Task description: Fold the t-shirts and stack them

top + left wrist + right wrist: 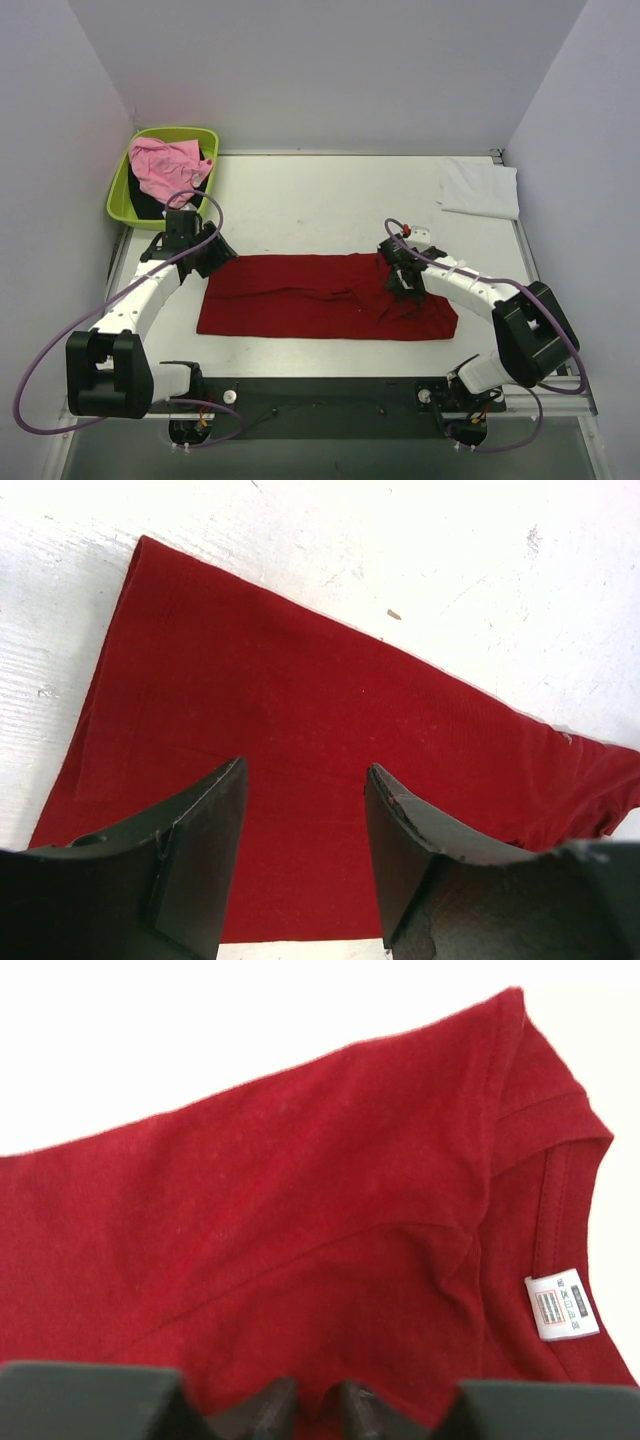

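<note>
white tag (562, 1305) on deep red shirt (300, 1210), print illegible

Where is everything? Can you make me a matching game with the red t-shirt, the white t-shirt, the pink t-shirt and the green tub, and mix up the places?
Things:
1. red t-shirt
2. white t-shirt
3. pink t-shirt
4. green tub

Places:
A. inside the tub
B. at the far left corner
C. spread out in the middle
D. lying flat at the far right corner

Right pairs: 1-C, 2-D, 3-A, 4-B.
</note>
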### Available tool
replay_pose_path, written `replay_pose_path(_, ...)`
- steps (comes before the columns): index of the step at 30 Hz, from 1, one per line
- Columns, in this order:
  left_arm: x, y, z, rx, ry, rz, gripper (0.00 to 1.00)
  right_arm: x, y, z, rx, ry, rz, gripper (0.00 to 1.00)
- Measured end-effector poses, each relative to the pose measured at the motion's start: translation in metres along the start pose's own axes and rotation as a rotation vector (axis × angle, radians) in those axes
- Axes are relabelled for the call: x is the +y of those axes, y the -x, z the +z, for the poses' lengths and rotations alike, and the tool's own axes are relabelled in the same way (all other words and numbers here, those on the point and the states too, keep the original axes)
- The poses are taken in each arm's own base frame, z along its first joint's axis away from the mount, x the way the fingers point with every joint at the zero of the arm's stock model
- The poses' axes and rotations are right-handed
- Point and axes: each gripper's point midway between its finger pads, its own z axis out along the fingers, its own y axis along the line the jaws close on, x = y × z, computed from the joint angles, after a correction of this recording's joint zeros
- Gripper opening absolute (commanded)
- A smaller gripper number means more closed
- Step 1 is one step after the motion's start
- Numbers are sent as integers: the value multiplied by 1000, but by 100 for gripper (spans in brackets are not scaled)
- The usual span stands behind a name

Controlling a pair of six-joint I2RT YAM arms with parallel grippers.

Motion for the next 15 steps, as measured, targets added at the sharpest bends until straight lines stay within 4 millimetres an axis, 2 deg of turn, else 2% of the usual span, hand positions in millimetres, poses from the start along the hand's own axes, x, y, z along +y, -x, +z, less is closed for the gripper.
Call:
replay_pose_path(3,0,0,0,1,0,1,60,1,0,0,2,4,5,8)
replay_pose_path(4,0,0,0,1,1,2,60,1,-1,0,3,5,6,0)
replay_pose_path(10,0,0,1,2,1,1,60,3,-5,-1,7,11,5,0)
replay_pose_path(15,0,0,0,3,-1,1,60,11,-14,-17,-8,42,-26,0)
